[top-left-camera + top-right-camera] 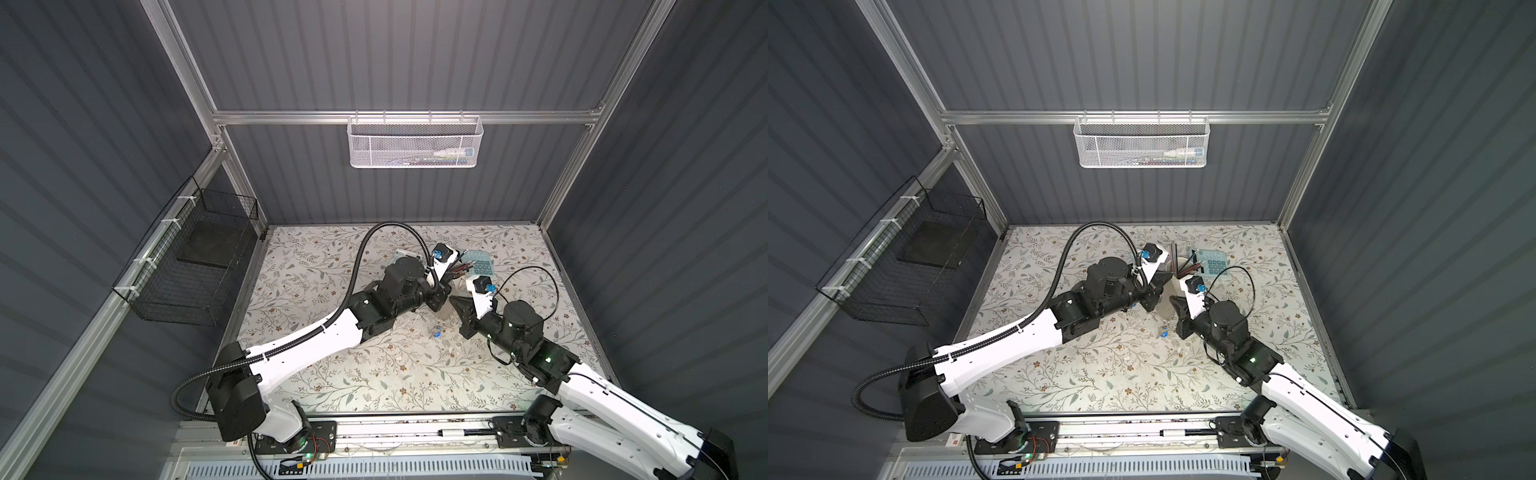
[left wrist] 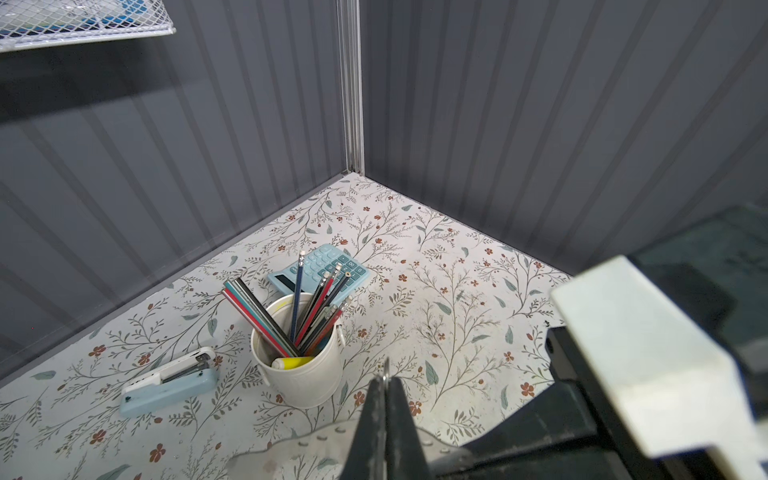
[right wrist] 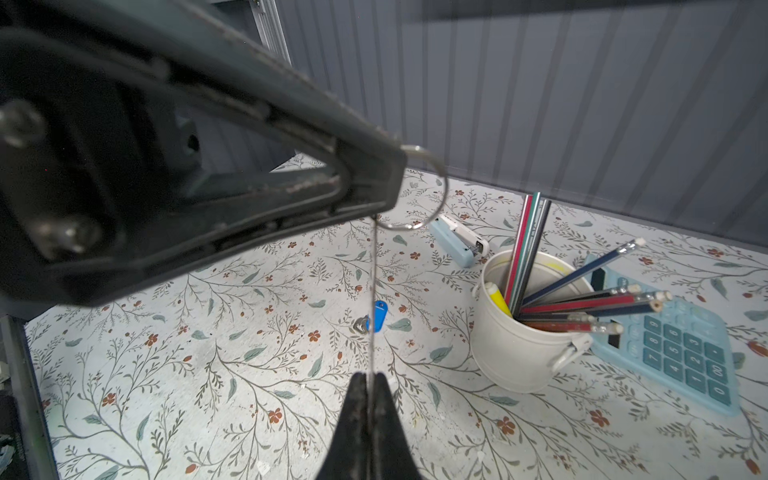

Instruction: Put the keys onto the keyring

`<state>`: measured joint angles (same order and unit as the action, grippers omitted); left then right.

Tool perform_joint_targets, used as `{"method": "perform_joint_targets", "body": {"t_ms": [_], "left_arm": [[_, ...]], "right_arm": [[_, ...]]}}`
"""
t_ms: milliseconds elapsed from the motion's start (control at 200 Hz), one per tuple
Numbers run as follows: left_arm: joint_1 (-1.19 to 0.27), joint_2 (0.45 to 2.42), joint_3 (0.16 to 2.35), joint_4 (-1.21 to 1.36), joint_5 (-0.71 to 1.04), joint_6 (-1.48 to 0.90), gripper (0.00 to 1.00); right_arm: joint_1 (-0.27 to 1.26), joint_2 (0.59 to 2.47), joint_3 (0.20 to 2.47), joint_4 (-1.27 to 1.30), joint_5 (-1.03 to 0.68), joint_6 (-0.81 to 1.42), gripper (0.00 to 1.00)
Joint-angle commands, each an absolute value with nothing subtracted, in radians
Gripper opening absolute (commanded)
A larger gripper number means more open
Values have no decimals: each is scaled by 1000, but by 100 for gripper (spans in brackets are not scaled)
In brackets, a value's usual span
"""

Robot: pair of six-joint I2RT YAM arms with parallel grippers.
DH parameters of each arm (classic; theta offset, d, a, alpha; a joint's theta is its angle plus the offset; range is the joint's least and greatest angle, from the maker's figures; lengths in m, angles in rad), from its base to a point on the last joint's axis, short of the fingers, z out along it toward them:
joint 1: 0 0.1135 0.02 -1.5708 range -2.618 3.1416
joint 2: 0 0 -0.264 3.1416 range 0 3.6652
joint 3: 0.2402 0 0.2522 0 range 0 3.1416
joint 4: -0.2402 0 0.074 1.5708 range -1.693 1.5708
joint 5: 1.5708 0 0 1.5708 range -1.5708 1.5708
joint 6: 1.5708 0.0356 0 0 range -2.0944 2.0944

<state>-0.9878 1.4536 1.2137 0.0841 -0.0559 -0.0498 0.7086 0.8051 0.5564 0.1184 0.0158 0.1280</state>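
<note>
My right gripper is shut on the keyring, a thin flat grey loop with studs on its rim. In the right wrist view the loop shows edge-on as a fine line rising from the jaws. My left gripper is shut on a small round metal ring just above it. Whether that ring touches the loop I cannot tell. Both grippers meet above mid-table in both top views, left gripper beside right gripper. One of the keys, with a bright blue tag, lies on the floral table below them.
A white cup of pencils stands just beyond the grippers. A pale blue calculator lies behind it and a pale blue stapler beside it. A white mesh basket hangs on the back wall, a black wire basket on the left wall.
</note>
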Motion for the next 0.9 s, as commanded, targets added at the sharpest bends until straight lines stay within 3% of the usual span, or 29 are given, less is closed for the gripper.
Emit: {"method": "perform_joint_targets", "body": {"t_ms": [0, 265, 430, 565, 896], "left_arm": [[-990, 1417, 1139, 274, -46, -131, 0], [-989, 1384, 985, 574, 3, -197, 0], [-990, 1379, 918, 712, 23, -224, 0], [-990, 1383, 882, 799, 48, -237, 0], [-988, 1433, 847, 1016, 133, -291, 0]], "right_arm": [[715, 773, 558, 189, -57, 126, 7], [713, 740, 552, 188, -145, 146, 19], [678, 703, 551, 186, -229, 173, 37], [586, 677, 563, 193, -416, 222, 50], [237, 687, 575, 376, -626, 452, 50]]}}
